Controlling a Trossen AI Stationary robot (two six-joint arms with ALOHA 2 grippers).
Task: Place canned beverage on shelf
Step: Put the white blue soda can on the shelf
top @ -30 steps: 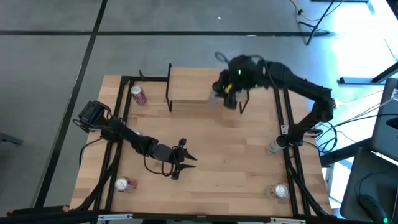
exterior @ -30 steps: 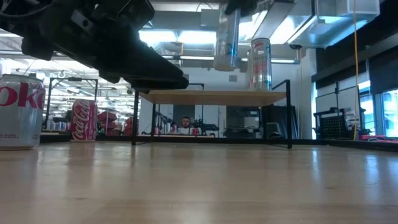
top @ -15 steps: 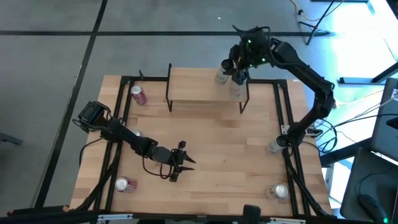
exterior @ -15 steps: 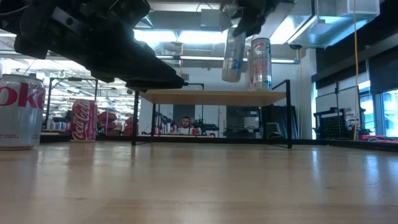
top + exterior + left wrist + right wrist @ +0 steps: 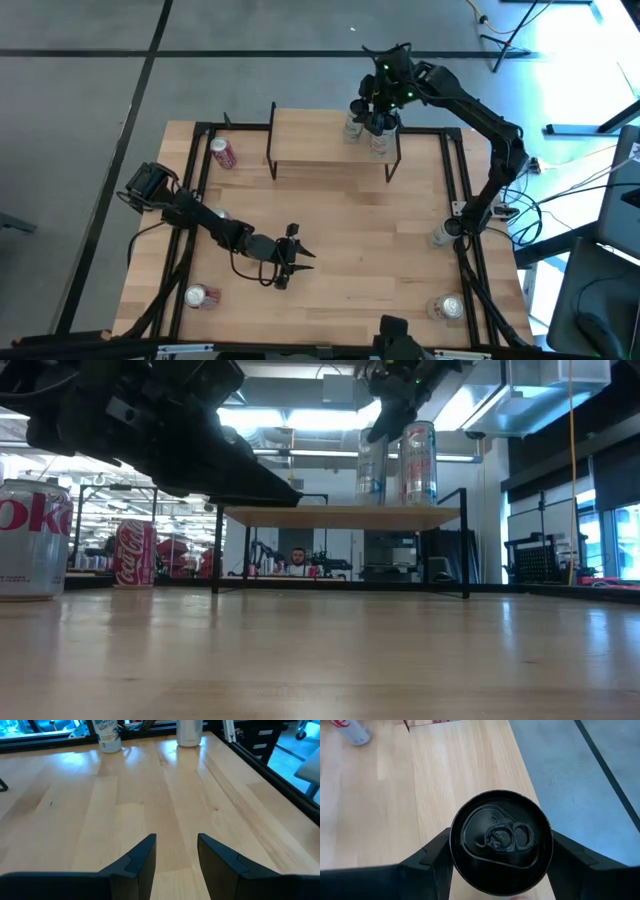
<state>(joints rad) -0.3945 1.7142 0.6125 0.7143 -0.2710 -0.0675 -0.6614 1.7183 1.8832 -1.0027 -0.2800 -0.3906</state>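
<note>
Overhead view: my right gripper (image 5: 368,112) reaches over the far right end of the shelf (image 5: 310,140), its fingers closed around a slim can (image 5: 354,126) that stands on the plank just beside a second can (image 5: 378,142) nearer the shelf's right edge. My left gripper (image 5: 300,254) waits low over the bare middle of the table (image 5: 380,250), fingers parted and holding nothing. A red can (image 5: 222,153) stands on the table left of the shelf, another red-and-silver can (image 5: 203,296) stands near the front left corner, and two more cans (image 5: 445,234) stand along the right edge. Table-level view: the held can (image 5: 371,466) is upright with its base on the plank (image 5: 340,514), touching or almost touching the taller can (image 5: 419,462) at its side; my right gripper (image 5: 395,390) comes down onto it from above. A red cola can (image 5: 134,554) stands beyond the shelf's leg, a silver cola can (image 5: 32,540) close to the camera, and a person shows far off beneath the plank. Left wrist view: my two left fingers (image 5: 142,857) stand apart with only tabletop between them; two cans stand at the far edge. Right wrist view: my right fingers (image 5: 437,852) clasp the black-topped can (image 5: 501,840) from both sides, seen end-on over the plank.
</note>
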